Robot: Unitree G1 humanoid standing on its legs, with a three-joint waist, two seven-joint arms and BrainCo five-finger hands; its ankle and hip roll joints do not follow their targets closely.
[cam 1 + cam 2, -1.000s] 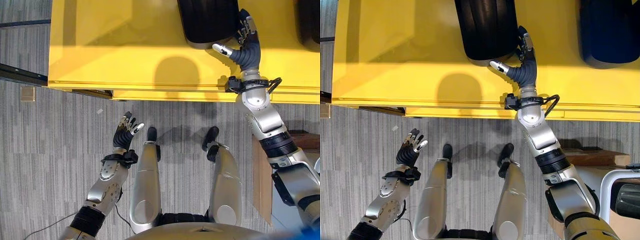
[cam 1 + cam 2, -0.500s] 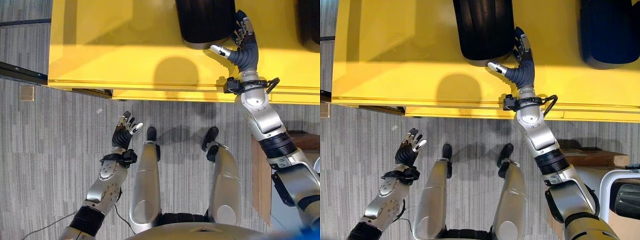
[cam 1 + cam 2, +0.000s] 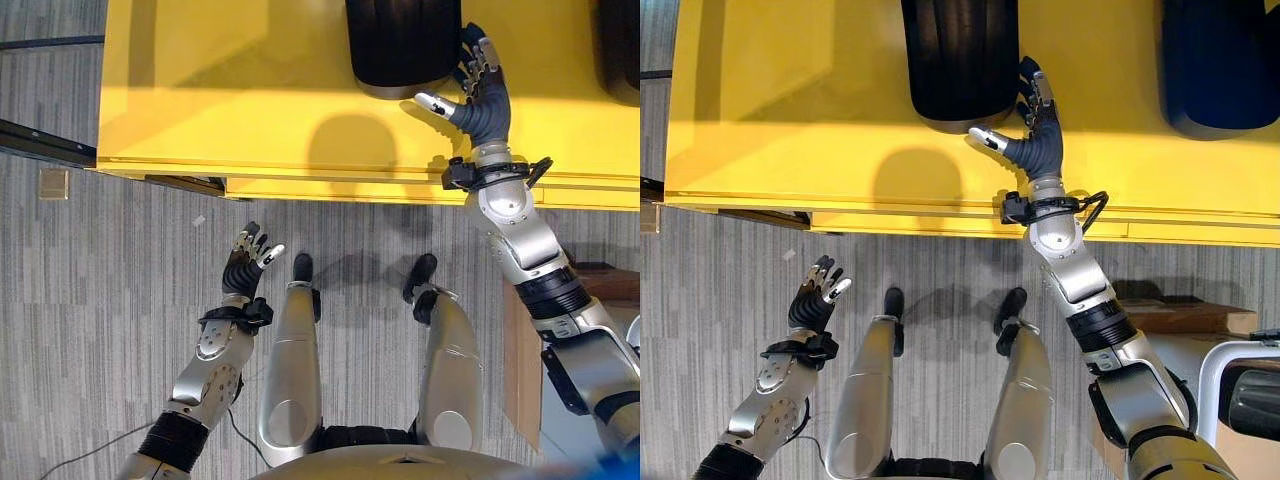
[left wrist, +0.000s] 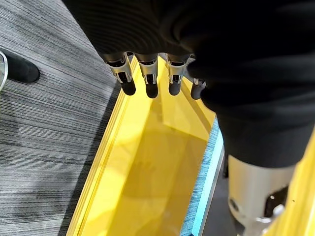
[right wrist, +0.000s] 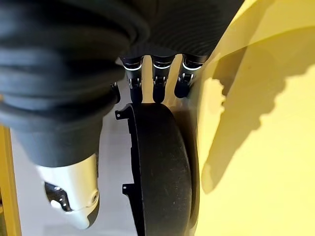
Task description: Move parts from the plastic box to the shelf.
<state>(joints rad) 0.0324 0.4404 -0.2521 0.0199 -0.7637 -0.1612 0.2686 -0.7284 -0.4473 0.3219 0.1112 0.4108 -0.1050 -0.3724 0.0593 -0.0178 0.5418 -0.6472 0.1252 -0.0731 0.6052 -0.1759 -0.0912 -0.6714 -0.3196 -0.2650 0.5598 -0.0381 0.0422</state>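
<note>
Right hand, upper centre of the right eye view: it is reaching over the yellow shelf with fingers extended and thumb spread toward the frame's left, lying against the right edge of a black curved part. In the right wrist view the dark fingertips are hanging relaxed just above the rim of the black curved part; they are not curling round it, and whether they are actually touching it cannot be told. The part is resting on the shelf at the top centre of the frame, its lower edge showing a pale rim. A second dark part is sitting on the same shelf in the upper right corner, well apart from the hand.

Left hand, lower left of the frame: it is hovering over the grey carpet floor with fingers loosely spread and holding nothing. A brown box is lying at the right edge, below the shelf
</note>
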